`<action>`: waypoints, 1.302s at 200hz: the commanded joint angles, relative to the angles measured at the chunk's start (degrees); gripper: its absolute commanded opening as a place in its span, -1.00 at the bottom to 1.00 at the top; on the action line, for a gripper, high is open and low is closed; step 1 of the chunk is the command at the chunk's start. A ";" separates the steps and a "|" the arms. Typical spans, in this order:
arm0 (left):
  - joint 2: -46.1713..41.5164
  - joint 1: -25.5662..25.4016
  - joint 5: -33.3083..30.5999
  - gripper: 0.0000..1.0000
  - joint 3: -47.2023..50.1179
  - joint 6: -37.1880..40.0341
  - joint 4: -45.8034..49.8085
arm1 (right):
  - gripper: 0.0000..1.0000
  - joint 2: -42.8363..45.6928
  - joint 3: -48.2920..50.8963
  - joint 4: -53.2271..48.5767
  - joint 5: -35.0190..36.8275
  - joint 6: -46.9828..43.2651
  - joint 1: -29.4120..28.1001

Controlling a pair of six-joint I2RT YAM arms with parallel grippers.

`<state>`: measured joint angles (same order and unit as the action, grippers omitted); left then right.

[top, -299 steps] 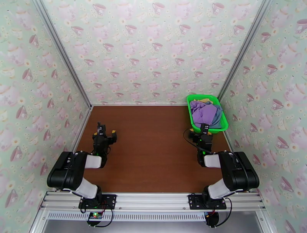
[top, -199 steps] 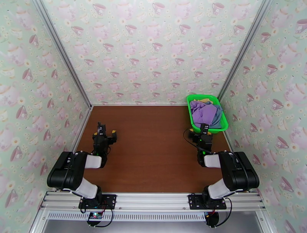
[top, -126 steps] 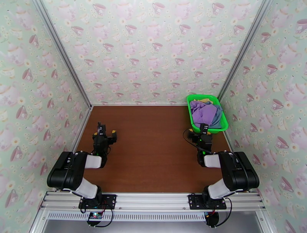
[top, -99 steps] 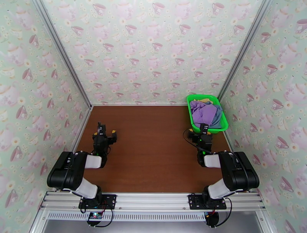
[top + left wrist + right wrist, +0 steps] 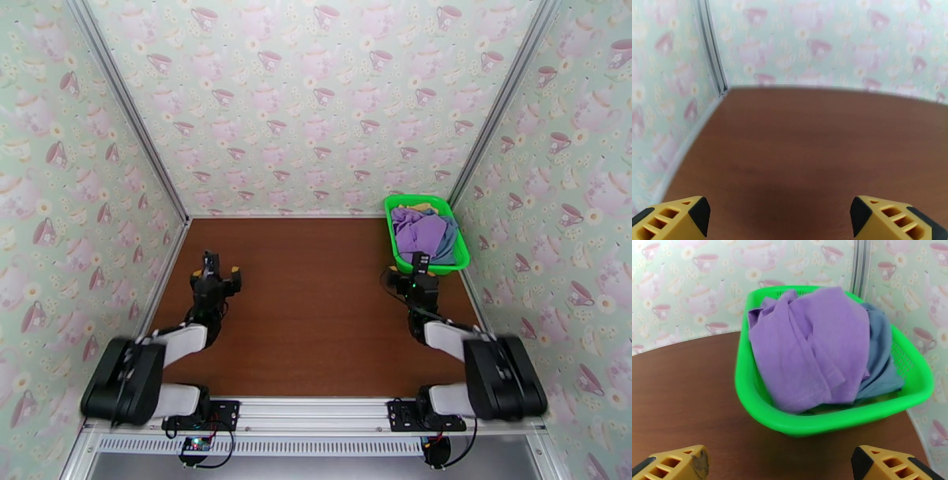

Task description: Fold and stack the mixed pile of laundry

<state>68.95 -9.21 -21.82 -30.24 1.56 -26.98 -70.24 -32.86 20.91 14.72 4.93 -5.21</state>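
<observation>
The whole mixed laundry pile (image 5: 817,354) lies inside the green basket (image 5: 829,423), and nothing of it is on the tabletop (image 5: 683,390) yet, so I judge the task to be at its very beginning.

The right pincer (image 5: 780,463) is released, with its two yellow fingers (image 5: 888,465) standing wide apart and nothing between them. It hovers low over the tabletop, just before the near rim of the basket. From this pincer the pile lies straight ahead and a little to the right. The lilac garment (image 5: 809,346) is on top and closest to it. The blue-grey garment (image 5: 879,354) lies beyond and to the right of the lilac one, partly under it. The tan-yellow garment (image 5: 423,207) shows as a small edge at the far end of the basket (most of it is hidden).

The long axis of the basket runs away from the right pincer, so a reach forward would meet the lilac cloth first.

The left pincer (image 5: 780,217) is released and empty too. It faces bare tabletop, and the basket is well apart from it, far to its right. The right arm is clearly the nearer one, and I think the first pick belongs to it.
</observation>
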 commanded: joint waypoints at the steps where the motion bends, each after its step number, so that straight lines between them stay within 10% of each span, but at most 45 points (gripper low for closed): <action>1: -7.12 -0.59 -6.03 1.00 -15.28 -8.27 27.98 | 1.00 3.82 -20.29 -33.94 3.27 5.48 0.92; 46: -3.62 -2.55 9.96 1.00 -35.79 -18.87 58.44 | 1.00 -20.66 -58.74 -65.65 -5.63 6.16 5.08; 104: -5.80 -11.54 15.77 0.93 -35.76 -22.49 64.53 | 0.90 -45.60 -84.98 -72.09 -7.54 6.56 8.75; 192: -5.91 -15.55 12.14 0.93 -34.52 -22.74 64.18 | 0.63 -61.02 -90.92 -69.38 -11.44 7.94 9.87; 221: -5.58 -16.27 11.37 0.91 -34.47 -22.66 64.12 | 0.07 -60.35 -88.64 -67.19 -13.36 7.93 9.87; 244: -5.18 -16.87 11.19 0.88 -34.51 -22.60 63.90 | -0.99 -59.43 -88.87 -67.48 -15.42 7.14 9.96; 260: -4.91 -17.48 11.19 0.84 -34.63 -22.40 63.83 | -1.00 -56.90 -88.13 -67.19 -16.10 7.20 9.96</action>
<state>63.48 -25.91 -9.65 -64.86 -20.64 36.69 -130.82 -122.23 -47.42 1.83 12.53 4.84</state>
